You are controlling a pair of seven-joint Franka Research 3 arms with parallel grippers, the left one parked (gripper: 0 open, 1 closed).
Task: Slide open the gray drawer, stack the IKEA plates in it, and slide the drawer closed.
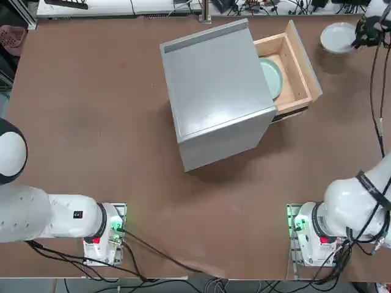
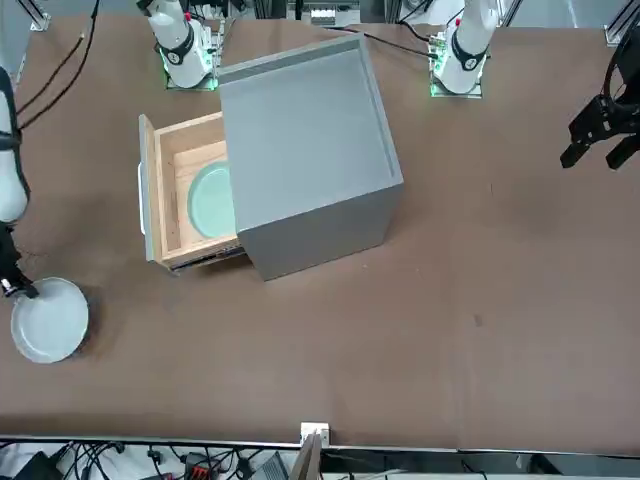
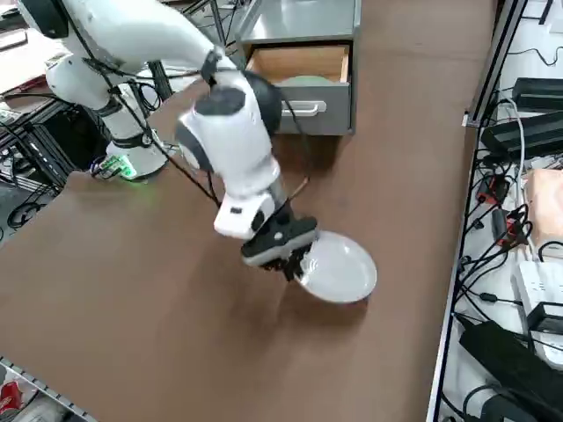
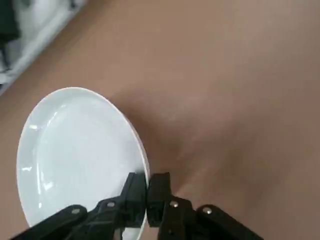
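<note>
The drawer [image 1: 297,67] of light wood is pulled out of the gray cabinet [image 1: 214,91] and stands open. A mint plate [image 1: 272,76] is laid flat inside it, partly hidden under the cabinet top. The white plate [image 4: 75,155] is found a short way from the drawer, near the table's far right corner, its rim pinched and tilted.

White arms, black hands

The right arm [image 3: 224,132], upper left of the side frame, has glossy white rounded shells with dark joint bands; its hand [image 3: 286,251] is black, with silver screws on the fingers [image 4: 135,192]. Black cables trail along it. Its base [image 1: 305,229], lower right overhead, glows green with red fittings.
</note>
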